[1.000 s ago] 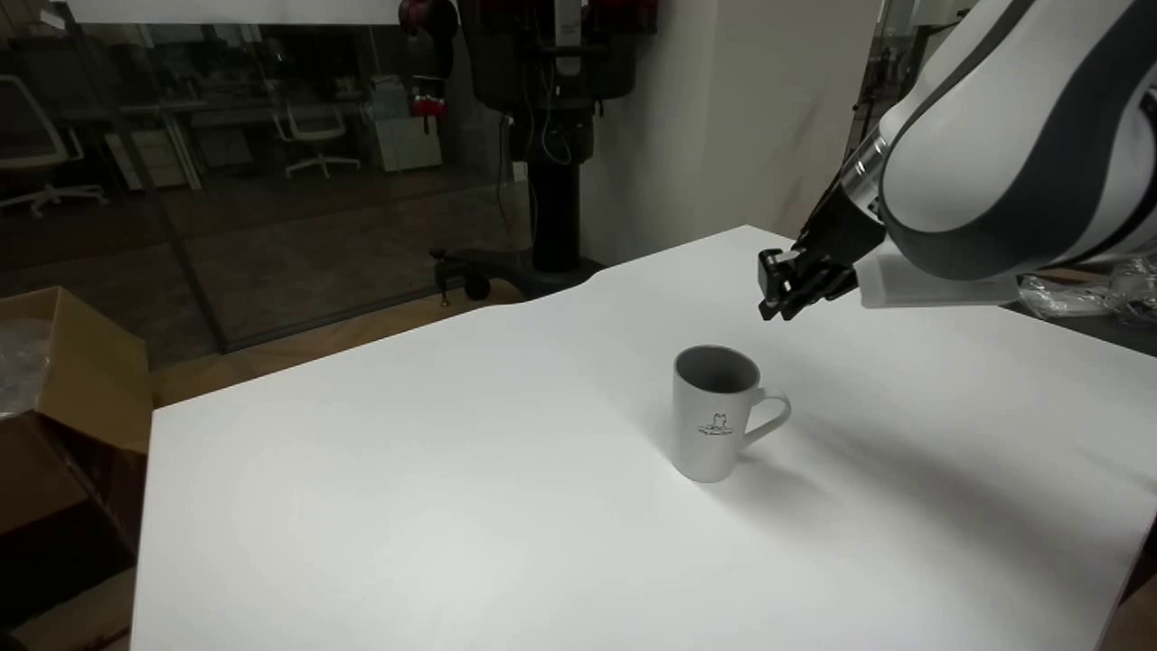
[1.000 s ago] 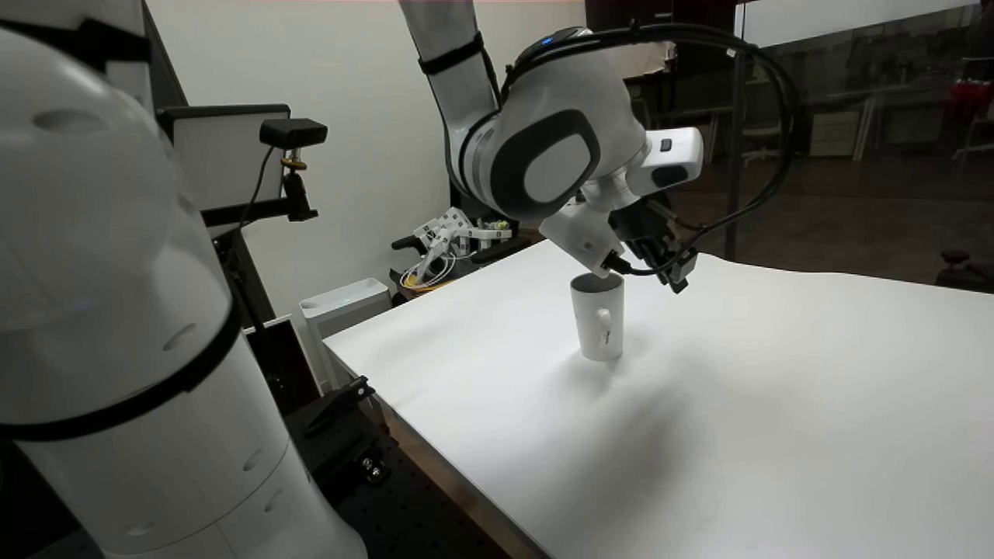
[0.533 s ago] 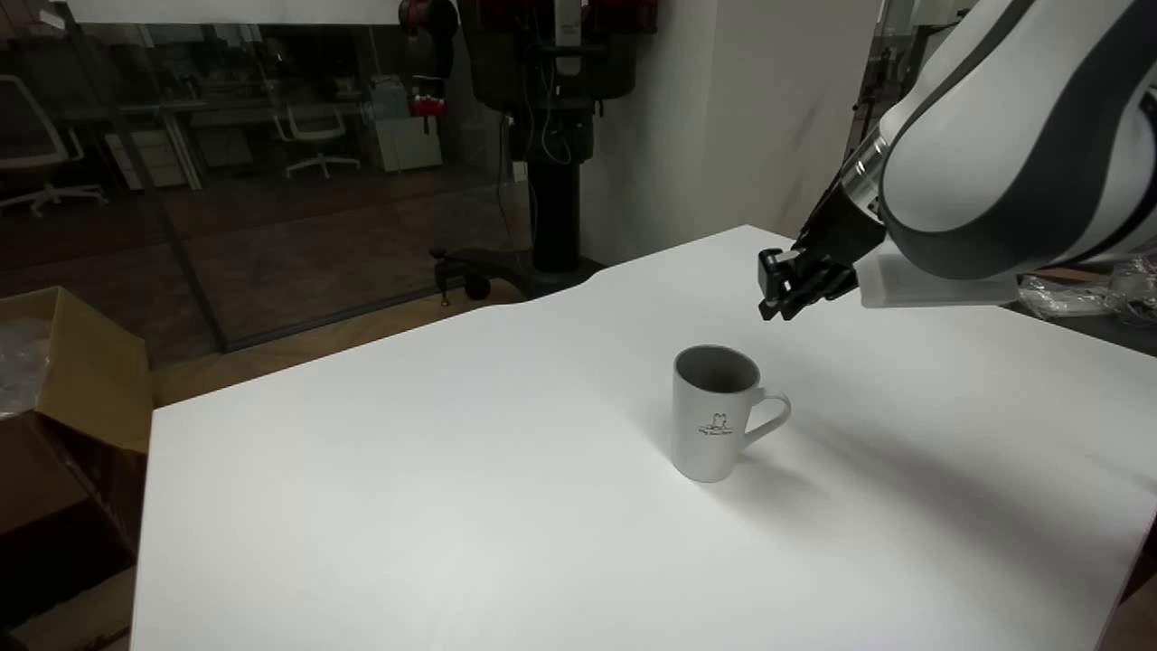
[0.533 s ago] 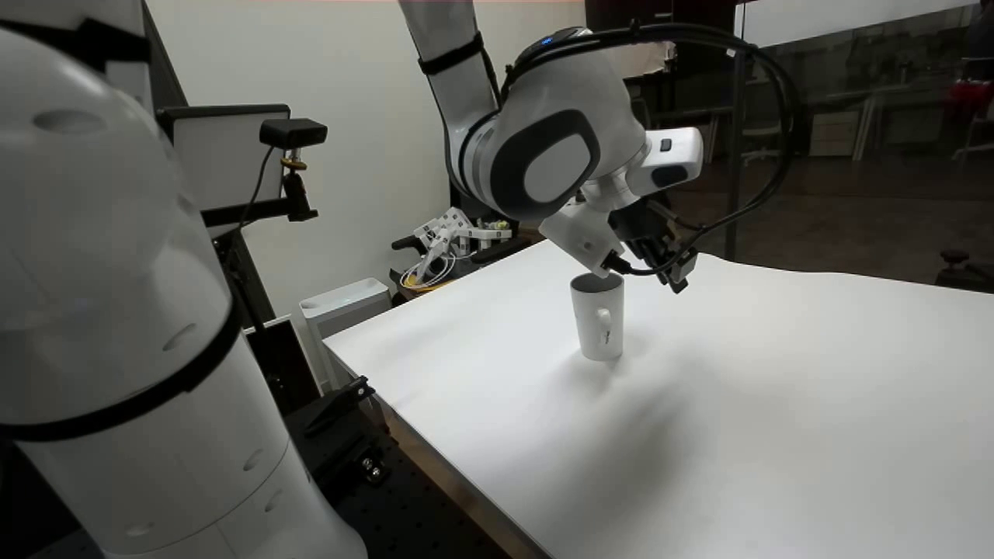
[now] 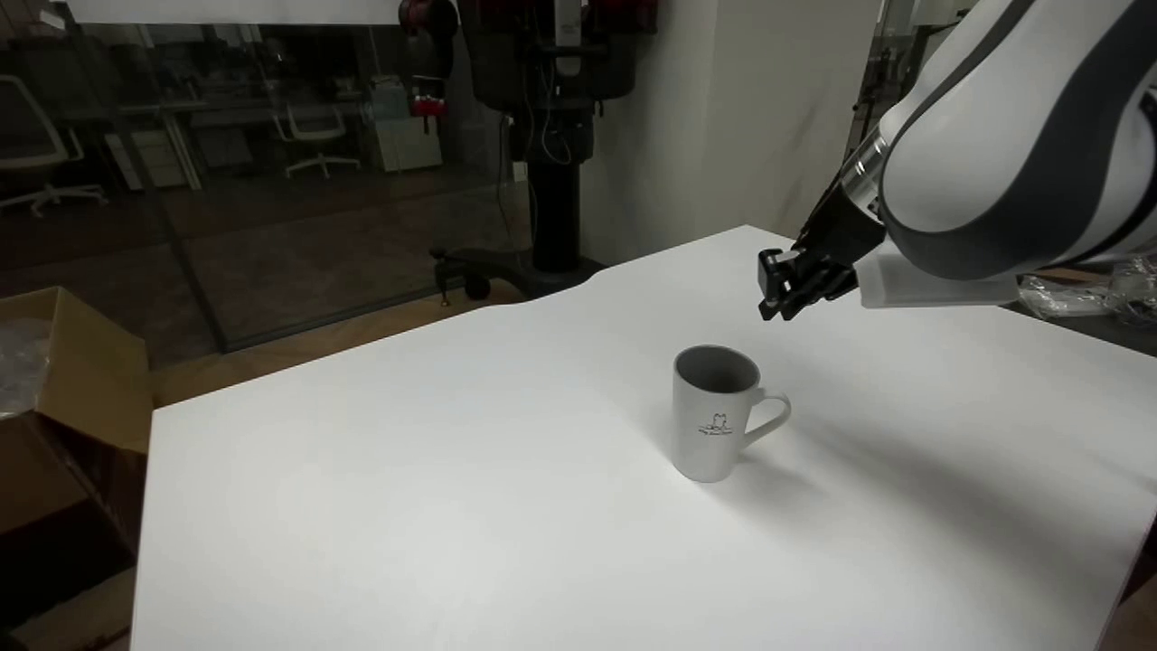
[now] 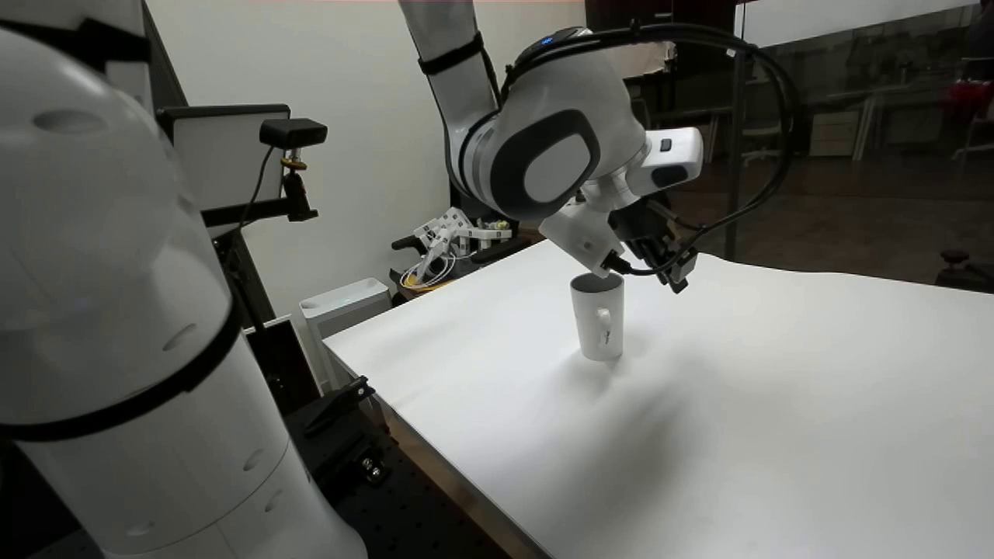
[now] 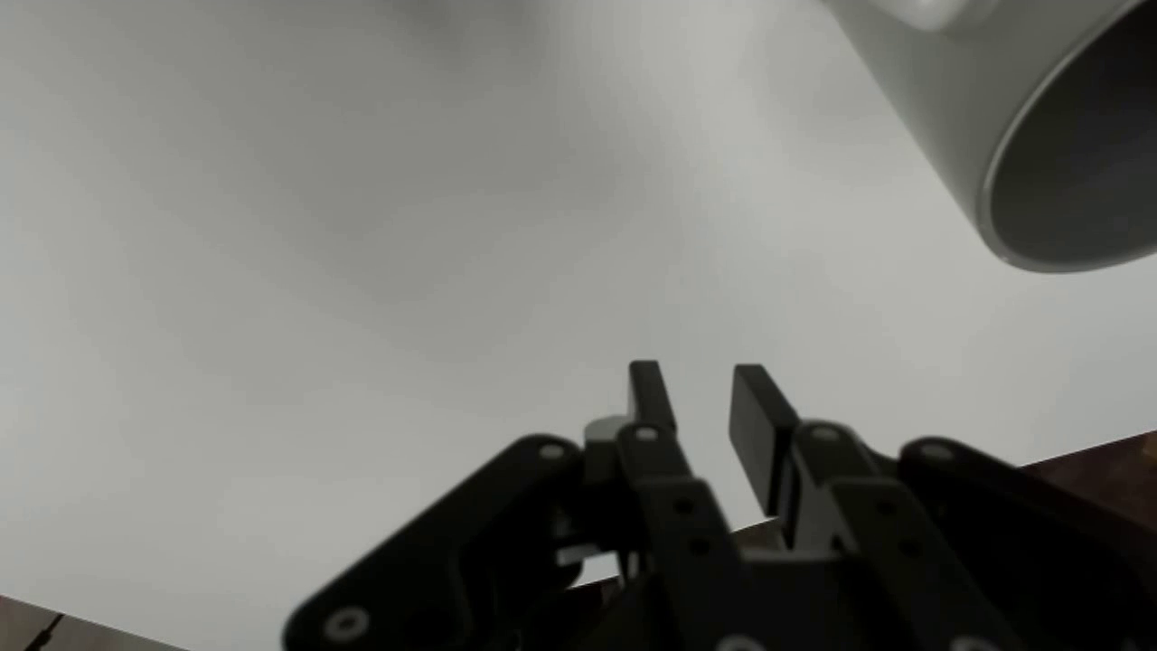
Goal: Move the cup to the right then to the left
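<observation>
A light grey-white, cylindrical ceramic mug (image 5: 708, 443) with a dark grey interior stands upright on a broad, smooth white table (image 5: 407, 506); in an exterior view its loop handle (image 5: 785, 412) points rightward, and a small black line drawing (image 5: 718, 427) marks its wall; a jointed robot arm (image 6: 505, 159) in white and dark grey reaches over the table, and its black, two-fingered gripper (image 7: 696, 384) hangs tilted above that surface, near the mug yet apart from it; the gripper is released, its slim black fingers (image 7: 755, 416) standing a little apart in the wrist view, with white table showing in the gap; there the mug occupies the upper right corner, partly out of view, its dark mouth visible; in an exterior view an open brown cardboard box (image 5: 99, 371) stands beyond the table's left edge, and a black wheeled stand (image 5: 554, 217) rises behind the table; in an exterior view a small, black, boxy device (image 6: 293, 133) sits on a mount, well apart from the mug.
</observation>
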Tool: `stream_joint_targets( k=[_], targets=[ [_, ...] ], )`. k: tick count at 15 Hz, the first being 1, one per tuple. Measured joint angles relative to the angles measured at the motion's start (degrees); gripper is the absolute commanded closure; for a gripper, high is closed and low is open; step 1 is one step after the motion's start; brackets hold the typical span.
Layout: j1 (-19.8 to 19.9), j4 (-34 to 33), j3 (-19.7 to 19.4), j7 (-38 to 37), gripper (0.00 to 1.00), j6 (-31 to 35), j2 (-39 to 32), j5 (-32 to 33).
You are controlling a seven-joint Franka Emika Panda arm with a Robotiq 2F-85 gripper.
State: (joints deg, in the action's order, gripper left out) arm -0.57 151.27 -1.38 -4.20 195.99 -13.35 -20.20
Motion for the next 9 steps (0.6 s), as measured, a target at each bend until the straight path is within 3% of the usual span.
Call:
stream_joint_targets(
  k=[1,2,3,9],
  targets=[
    [0.00,0.00,0.00,0.00,0.74,0.00,0.00,0.00],
    [0.00,0.00,0.00,0.00,0.49,0.00,0.00,0.00],
    [0.00,0.00,0.00,0.00,0.49,0.00,0.00,0.00],
    [0.00,0.33,-0.52,-0.01,0.08,0.32,-0.05,2.77]
  ],
)
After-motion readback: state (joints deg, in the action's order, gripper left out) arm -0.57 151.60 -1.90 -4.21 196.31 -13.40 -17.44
